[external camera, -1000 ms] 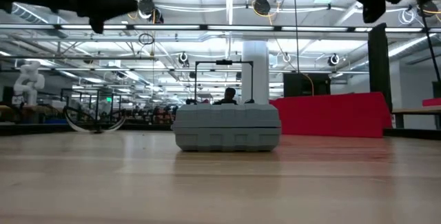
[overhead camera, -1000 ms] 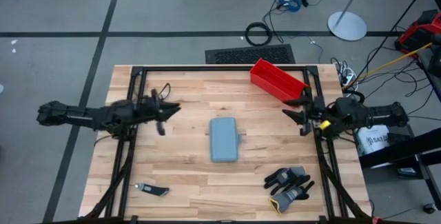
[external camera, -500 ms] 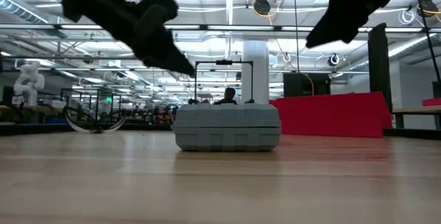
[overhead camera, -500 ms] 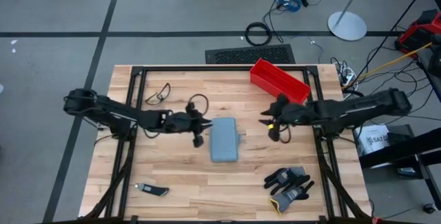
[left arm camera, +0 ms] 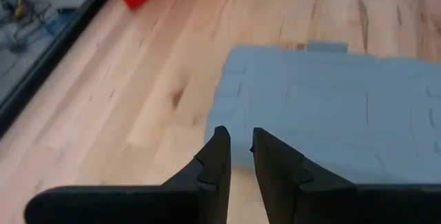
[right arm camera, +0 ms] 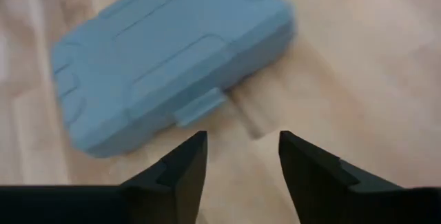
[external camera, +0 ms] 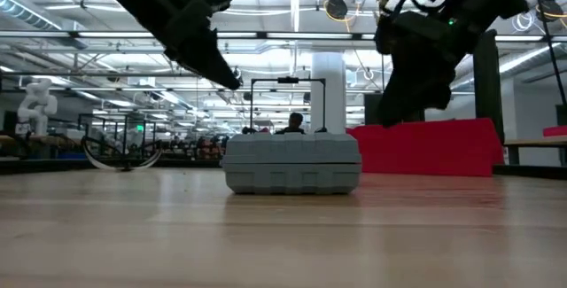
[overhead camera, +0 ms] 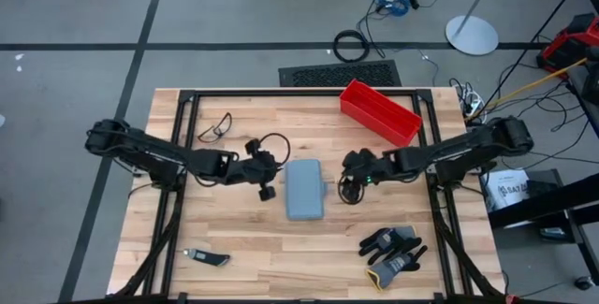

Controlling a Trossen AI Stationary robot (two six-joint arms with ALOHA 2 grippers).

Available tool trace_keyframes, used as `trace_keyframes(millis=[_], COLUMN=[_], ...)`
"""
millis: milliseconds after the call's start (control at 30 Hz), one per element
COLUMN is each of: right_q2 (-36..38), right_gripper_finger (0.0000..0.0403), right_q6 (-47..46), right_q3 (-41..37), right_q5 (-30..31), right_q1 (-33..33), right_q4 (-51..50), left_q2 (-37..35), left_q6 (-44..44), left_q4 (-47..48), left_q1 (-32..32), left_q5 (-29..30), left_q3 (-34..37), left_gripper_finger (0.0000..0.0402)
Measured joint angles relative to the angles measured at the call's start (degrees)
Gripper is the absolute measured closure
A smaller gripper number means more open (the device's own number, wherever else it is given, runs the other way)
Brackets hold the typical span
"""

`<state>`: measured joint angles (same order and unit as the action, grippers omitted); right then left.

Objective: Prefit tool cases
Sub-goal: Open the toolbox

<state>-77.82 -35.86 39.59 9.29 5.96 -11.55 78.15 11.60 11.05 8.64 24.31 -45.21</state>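
Observation:
The grey-blue tool case point(overhead camera: 303, 189) lies shut and flat on the wooden table, near its middle. A small latch tab point(right arm camera: 200, 107) sticks out of the long side that faces the table's right. My left gripper point(overhead camera: 266, 190) hovers just off the case's left side, above the table, tipped downward. Its fingers point(left arm camera: 236, 156) stand a narrow gap apart with nothing between them. My right gripper point(overhead camera: 348, 190) hovers off the case's right side, near the tab. It is about half open and slants down. In the low view both grippers point(external camera: 232, 80) point(external camera: 390, 115) hang above the case's top.
A red open bin point(overhead camera: 379, 109) stands at the table's far right. A pair of black gloves point(overhead camera: 393, 248) lies at the near right. A small dark tool point(overhead camera: 206, 257) is at the near left, and safety glasses point(overhead camera: 213, 128) are at the far left.
Both arms have swung in from the table's left and right sides toward the case, sinking and tipping their grippers downward. The right one has also rolled. The case has stayed where it was.

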Motion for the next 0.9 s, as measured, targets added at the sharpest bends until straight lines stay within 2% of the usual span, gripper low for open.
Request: trace_keyframes(millis=[200,400,633,900], right_q2=[-6.9,-11.0,-12.0,-12.3], right_gripper_finger=[0.0193,0.0197,0.0204,0.0205], right_q6=[-3.8,-5.3,-4.0,-5.4], right_q3=[0.0,0.0,0.0,0.0], right_q5=[-1.9,-1.7,-1.9,-1.9], right_q1=[-0.2,-1.1,-1.5,-1.6], right_q4=[6.4,10.0,15.3,13.4], left_q2=[-0.3,-0.3,-0.3,-0.3], left_q6=[3.1,4.6,7.5,7.7], left_q4=[5.2,6.4,7.9,8.0], left_q1=[1.6,2.9,3.5,3.5], left_q5=[0.1,0.1,0.1,0.1], left_q3=[0.1,0.4,0.4,0.4], left_gripper_finger=[0.0333,0.0333,0.0333,0.0333])
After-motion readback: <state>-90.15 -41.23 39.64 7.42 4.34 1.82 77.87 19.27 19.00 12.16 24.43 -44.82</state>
